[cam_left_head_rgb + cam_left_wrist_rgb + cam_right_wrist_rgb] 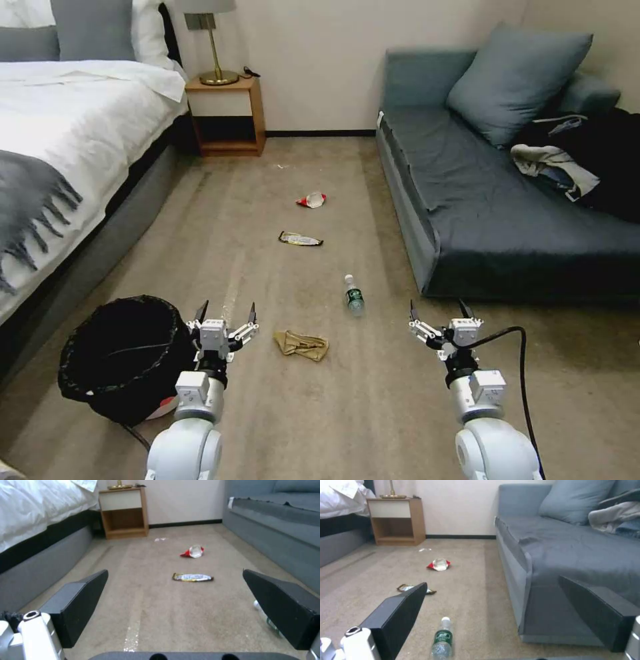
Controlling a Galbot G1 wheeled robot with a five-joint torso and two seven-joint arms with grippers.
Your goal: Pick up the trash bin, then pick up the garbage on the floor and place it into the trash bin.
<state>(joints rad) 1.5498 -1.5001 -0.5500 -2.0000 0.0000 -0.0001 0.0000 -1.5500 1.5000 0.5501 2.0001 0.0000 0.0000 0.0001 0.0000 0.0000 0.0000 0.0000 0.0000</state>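
The trash bin (123,357), lined with a black bag, stands on the carpet at the lower left of the head view. My left gripper (227,313) hovers open just right of it, empty. A tan paper wad (301,345) lies beside that gripper. The clear bottle (353,295) (442,640) with a green label lies midway between the arms. Farther off lie the black-gold wrapper (300,239) (192,577) and the red-white wrapper (311,199) (193,551) (438,564). My right gripper (438,311) is open and empty near the sofa's corner.
A bed (60,133) runs along the left, a grey sofa (507,213) with clothes and a cushion along the right. A wooden nightstand (227,117) with a lamp stands at the far wall. Open carpet lies between bed and sofa.
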